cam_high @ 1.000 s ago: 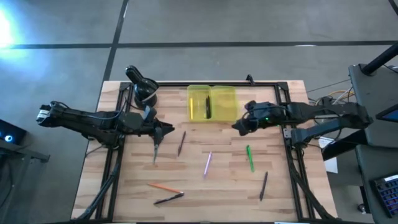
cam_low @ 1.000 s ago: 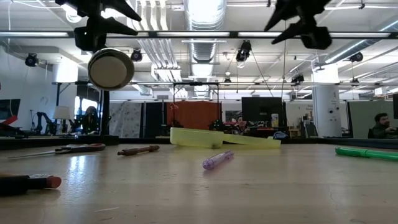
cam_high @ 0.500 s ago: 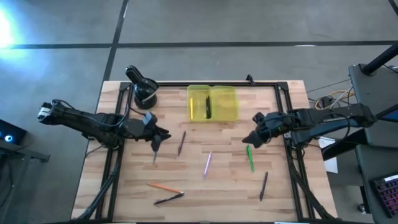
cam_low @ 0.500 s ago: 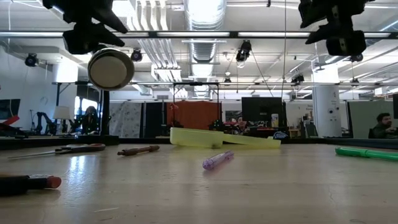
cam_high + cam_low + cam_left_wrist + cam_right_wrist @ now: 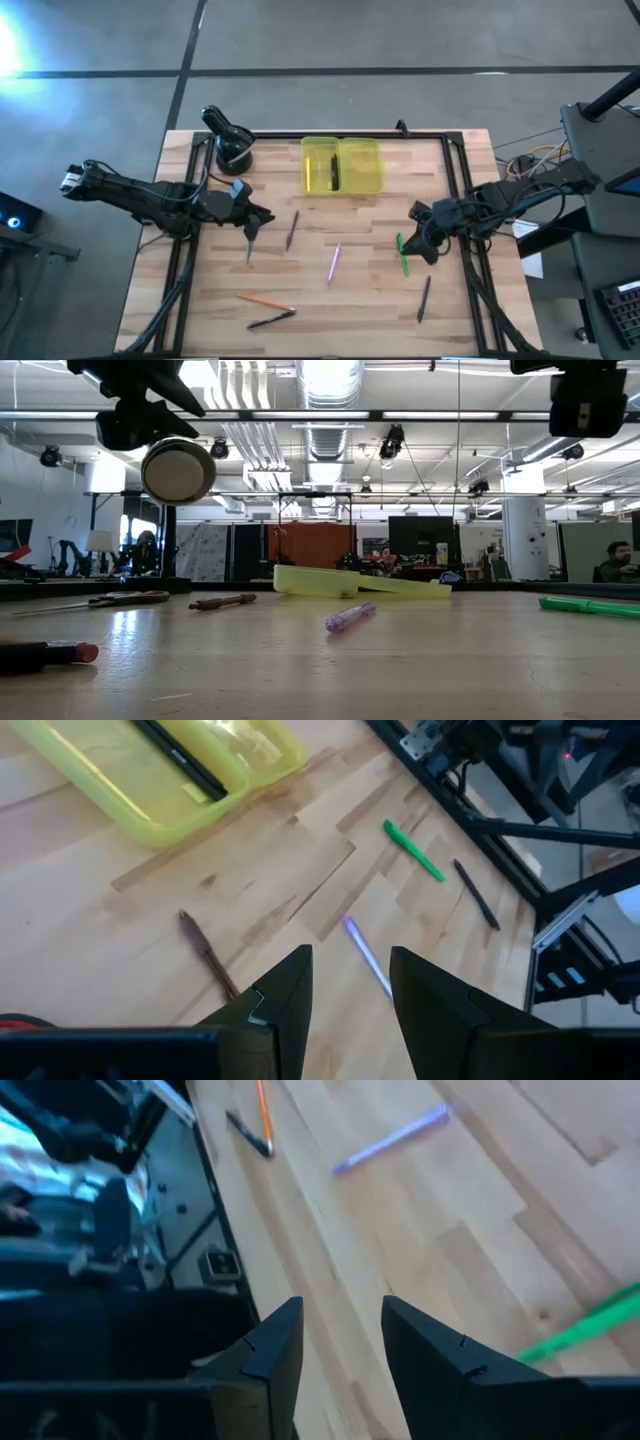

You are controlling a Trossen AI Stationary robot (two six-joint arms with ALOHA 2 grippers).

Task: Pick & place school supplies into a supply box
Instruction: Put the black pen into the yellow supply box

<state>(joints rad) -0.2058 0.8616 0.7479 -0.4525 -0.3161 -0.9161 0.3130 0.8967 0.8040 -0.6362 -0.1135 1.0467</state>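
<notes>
**Supply box and gripper positions**

Supply box [image 5: 341, 165] lies open at the table's far middle edge, one black pen [image 5: 333, 174] inside. Green pen [image 5: 402, 254] rests toward the right, purple pen [image 5: 334, 262] centrally, brown pencil [image 5: 292, 229] left of it. Right gripper [image 5: 421, 238] hangs just beside the green pen, fingers apart, empty. Left gripper [image 5: 262, 216] hangs near the scissors [image 5: 249, 243], fingers apart, empty.
</notes>
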